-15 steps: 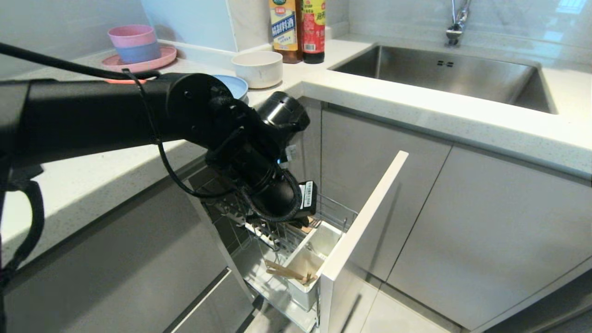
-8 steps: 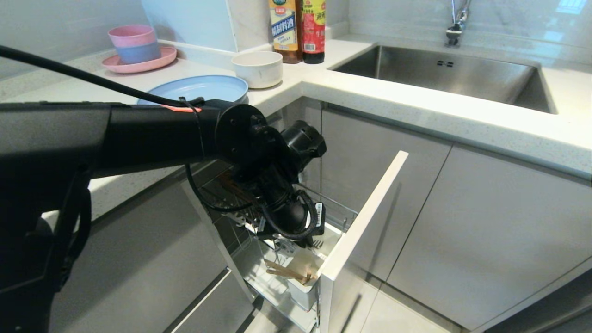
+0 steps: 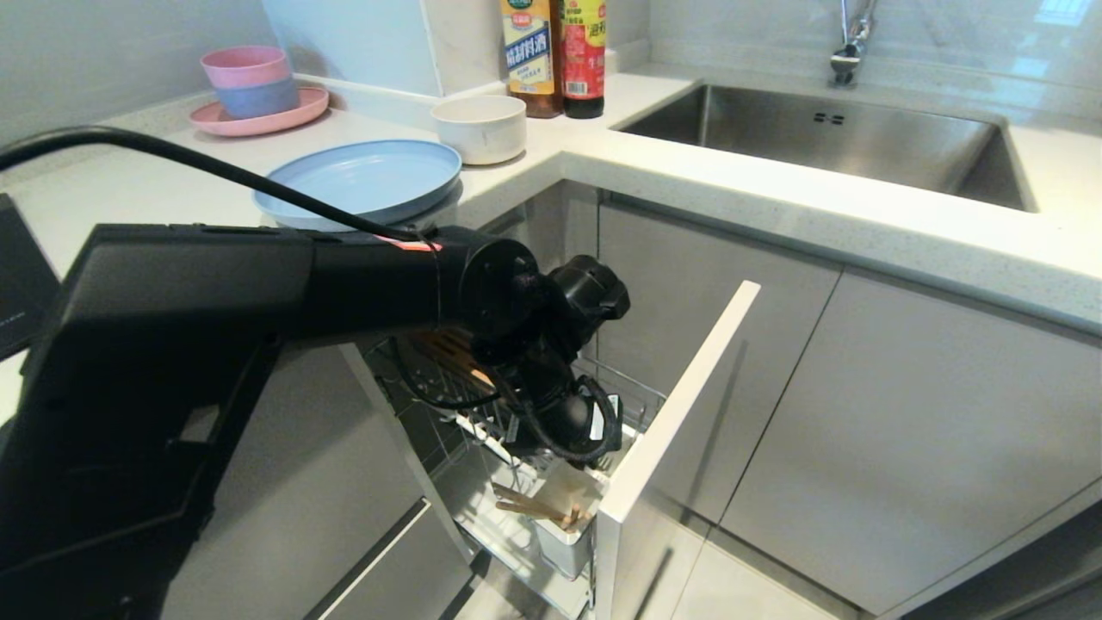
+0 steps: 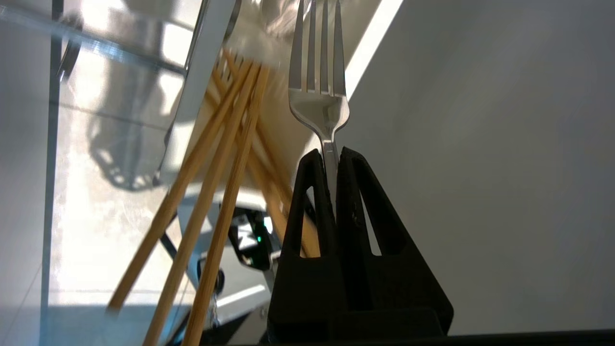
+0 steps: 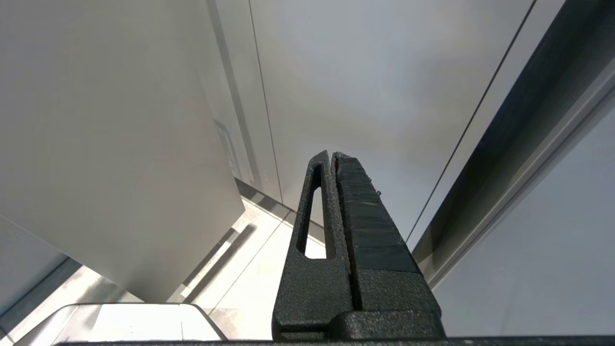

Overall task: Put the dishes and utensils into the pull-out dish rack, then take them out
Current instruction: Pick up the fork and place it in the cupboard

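1. The left gripper [image 4: 330,156] pinched the fork [image 4: 318,103] by its neck, tines leading away from the fingers, so the head could go first into the pull-out dish rack [image 3: 637,405]
2. In the head view the left gripper [image 3: 572,456] hung inside the rack just behind its front panel [image 3: 680,405], above the white cup [image 3: 564,525]; that suggests the fork was meant for the cup
3. The chopsticks [image 4: 216,182] leaned in that cup just beside the fork, their tips [image 3: 534,508] showing over its rim; a slanted stick could catch the tines
4. The light-blue plate [image 3: 362,176] and the off-white bowl [image 3: 479,127] sat on the counter well above and behind the rack, so by my reading the dishes were not yet loaded
5. The right gripper [image 5: 331,163] was pressed together on nothing, parked near the cabinet fronts away from the rack
6. A pink plate with stacked bowls [image 3: 250,82] stood farther back from the rack than the blue plate
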`<state>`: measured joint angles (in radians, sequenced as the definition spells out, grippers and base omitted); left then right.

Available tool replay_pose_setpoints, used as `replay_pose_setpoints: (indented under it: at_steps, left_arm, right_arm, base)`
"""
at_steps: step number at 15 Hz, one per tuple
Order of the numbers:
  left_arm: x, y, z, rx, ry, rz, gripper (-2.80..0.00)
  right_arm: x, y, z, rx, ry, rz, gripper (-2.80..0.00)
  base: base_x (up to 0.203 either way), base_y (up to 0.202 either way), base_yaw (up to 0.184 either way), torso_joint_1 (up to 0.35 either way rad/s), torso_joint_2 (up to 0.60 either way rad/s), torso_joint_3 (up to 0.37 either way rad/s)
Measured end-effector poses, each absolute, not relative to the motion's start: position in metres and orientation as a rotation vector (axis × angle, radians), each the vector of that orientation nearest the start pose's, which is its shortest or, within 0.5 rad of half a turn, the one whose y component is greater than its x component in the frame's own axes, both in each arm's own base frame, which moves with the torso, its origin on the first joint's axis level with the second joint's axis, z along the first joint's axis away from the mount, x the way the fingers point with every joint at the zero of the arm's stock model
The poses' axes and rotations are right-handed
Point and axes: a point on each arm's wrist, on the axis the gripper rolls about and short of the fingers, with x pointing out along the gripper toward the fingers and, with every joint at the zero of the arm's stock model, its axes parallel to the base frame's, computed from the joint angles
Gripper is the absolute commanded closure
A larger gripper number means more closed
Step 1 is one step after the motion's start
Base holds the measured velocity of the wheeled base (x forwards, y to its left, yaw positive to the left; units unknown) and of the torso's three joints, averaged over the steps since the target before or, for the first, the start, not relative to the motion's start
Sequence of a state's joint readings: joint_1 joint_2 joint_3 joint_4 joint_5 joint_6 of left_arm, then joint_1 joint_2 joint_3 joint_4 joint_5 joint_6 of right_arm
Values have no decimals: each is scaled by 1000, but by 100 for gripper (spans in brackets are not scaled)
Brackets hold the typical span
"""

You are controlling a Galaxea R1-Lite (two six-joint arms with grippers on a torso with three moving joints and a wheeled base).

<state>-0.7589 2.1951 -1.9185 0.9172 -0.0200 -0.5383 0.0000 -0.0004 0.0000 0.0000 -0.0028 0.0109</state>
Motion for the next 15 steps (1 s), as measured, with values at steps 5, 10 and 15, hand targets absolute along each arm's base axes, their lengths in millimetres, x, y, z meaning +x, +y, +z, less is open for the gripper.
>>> replay_pose_setpoints:
  at_steps: [5,10,15]
  left_arm:
    - [307,-283,155,-25,1233,-338,0]
    - [318,-288,141,-18,1221,-342,0]
    - [325,-290,130,-13,1219,-341,0]
  right_arm:
    - [-23,0,75,11,0,-3,0]
    - [-23,0,75,11,0,-3,0]
    - [-23,0,75,11,0,-3,0]
  base:
    - [0,0,0,0,0,0]
    - [0,0,0,0,0,0]
    - [0,0,0,0,0,0]
